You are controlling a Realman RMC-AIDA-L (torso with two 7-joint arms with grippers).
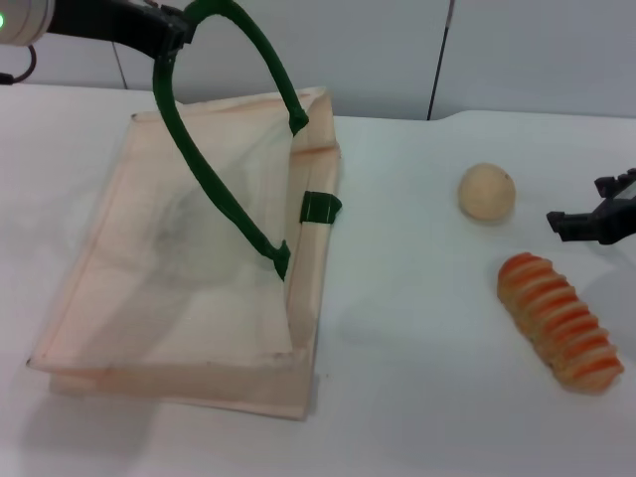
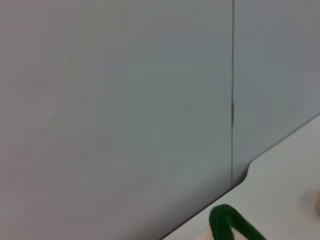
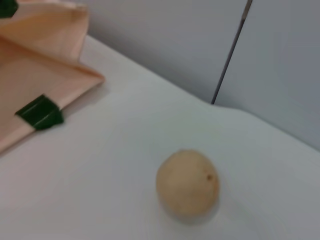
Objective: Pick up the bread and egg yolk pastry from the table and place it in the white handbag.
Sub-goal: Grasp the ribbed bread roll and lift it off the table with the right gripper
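The white handbag [image 1: 189,288] lies on the table at the left, its upper side pulled up so the mouth gapes toward the right. My left gripper [image 1: 171,38] is at the top left, shut on one green handle [image 1: 204,179] and holding it high. The egg yolk pastry [image 1: 486,192], a pale round ball, rests to the right of the bag. The striped bread [image 1: 559,320] lies nearer the front right. My right gripper [image 1: 584,207] hovers open just right of the pastry, holding nothing. The right wrist view shows the pastry [image 3: 187,184] and the bag's corner [image 3: 45,65].
The second green handle's tab [image 1: 321,207] sits on the bag's right edge. A grey wall [image 1: 397,50] stands behind the white table [image 1: 407,328]. The left wrist view shows the wall and a bit of green handle [image 2: 227,225].
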